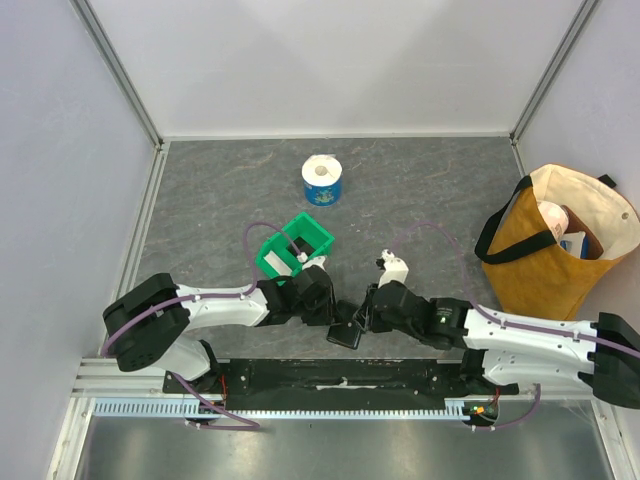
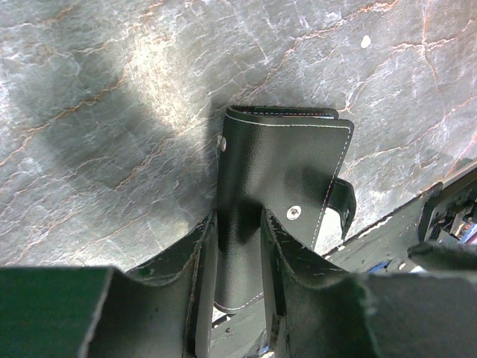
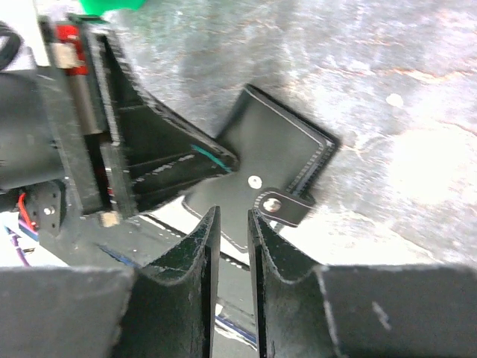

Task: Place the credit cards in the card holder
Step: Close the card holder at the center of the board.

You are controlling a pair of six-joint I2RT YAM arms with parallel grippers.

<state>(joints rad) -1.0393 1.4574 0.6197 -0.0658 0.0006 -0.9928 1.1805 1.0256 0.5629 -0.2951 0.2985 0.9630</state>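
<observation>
Card holder (image 2: 287,160) sat folded shut between the two sets of fingertips, black stitched cover toward the wrist cameras. Judged handling: light and thin, semi-stiff across the cover panels, limp at the fold and the flap. The grained surface should give fair friction, and nothing about it looked fragile. Preferred hold: across a stitched edge close to the fold, clear of the snap tab (image 3: 282,206), which hung unfastened just ahead of the right fingertips.

Left gripper (image 2: 238,227): fingers pinching a narrow part of the card holder, which filled the gap from pad to pad.
Right gripper (image 3: 232,220): fingers slightly parted with a bright slit between them. The holder's near corner sat just ahead of the tips and was not clamped.

Containers, by size:
- Tote bag (image 1: 530,265), well out beyond the right fingers: mouth open, with a white rounded item and a blue-and-white box inside.
- Green bin (image 1: 320,240), just behind the left fingers: a pale flat piece inside. Whether it was a card could not be told.

No credit cards could be identified near either set of fingers
</observation>
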